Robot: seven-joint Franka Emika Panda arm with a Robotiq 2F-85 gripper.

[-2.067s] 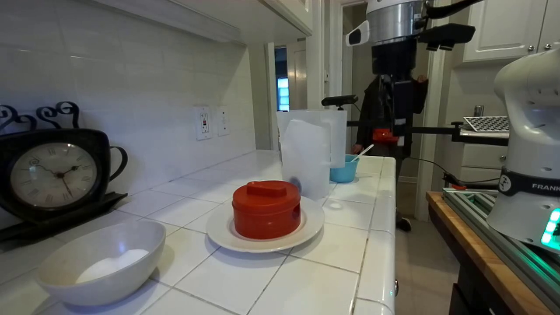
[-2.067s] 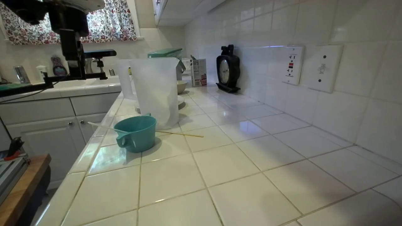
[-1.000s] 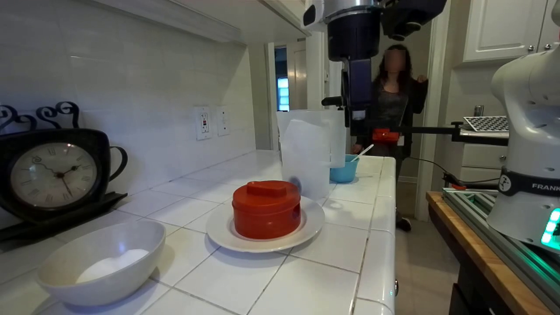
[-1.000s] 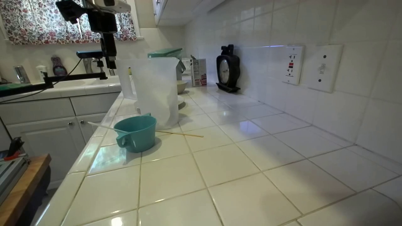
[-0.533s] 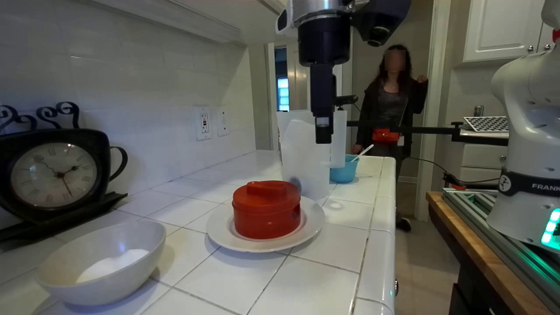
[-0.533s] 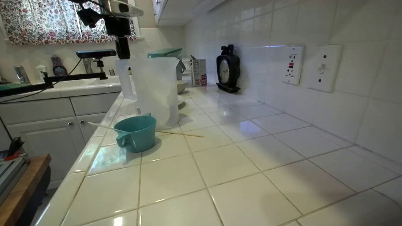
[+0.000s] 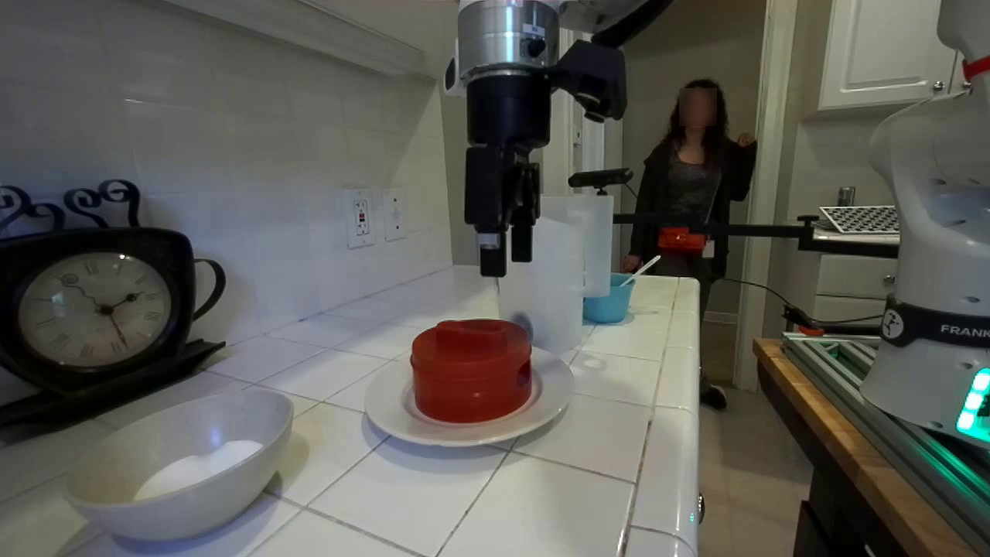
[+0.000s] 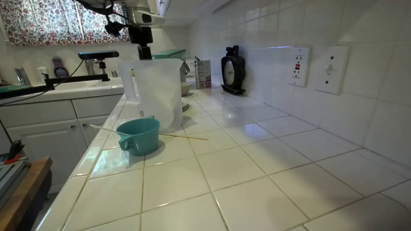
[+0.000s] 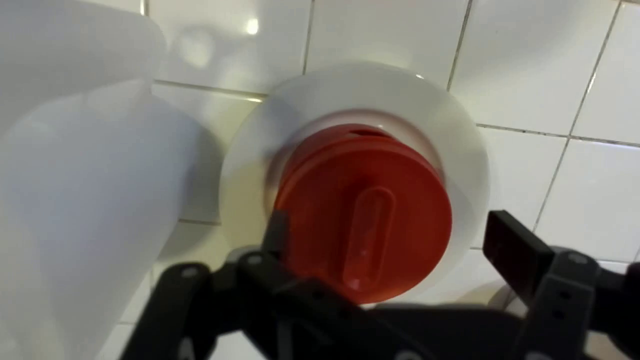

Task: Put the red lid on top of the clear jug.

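end effector (image 7: pixel 507 255) spread over red lid (image 7: pixel 471 383); clear jug (image 7: pixel 551 294) crowds one side

red lid sits raised centre up on a white plate (image 7: pixel 390 410), inside the rim, on the white-tiled bench (image 7: pixel 557 503). end effector hangs above it, a gap between the two in an exterior view. wrist view: fingers (image 9: pixel 520 257) wide apart, one overlapping the lid's edge, the other by the plate's rim.

clear jug upright just beside the plate, the nearest thing in the way; a strip of shadowed tile shows between them. its handle (image 8: pixel 126 81) turned toward the outer edge of the bench. in an exterior view the jug hides the lid and most of the plate.

past the jug, a blue cup (image 8: pixel 141 139), pale utensil (image 8: pixel 106 129) leaning out over its rim; what kind, cannot tell. thin stick (image 8: pixel 192 138) on the tiles, partly behind the cup.

on the plate's other side, a pale bowl (image 7: pixel 193 517), well apart from the jug, with white contents (image 7: pixel 201 468), kind unclear. black clock (image 7: pixel 97 305) near the wall (image 7: pixel 271 155).

black camera (image 8: pixel 98 55) on a bar (image 8: pixel 77 78) shows next to the jug's handle in both exterior views; how close, cannot tell. person (image 7: pixel 696 178) standing beyond the bench, red pouch (image 7: pixel 681 240) at the waist.
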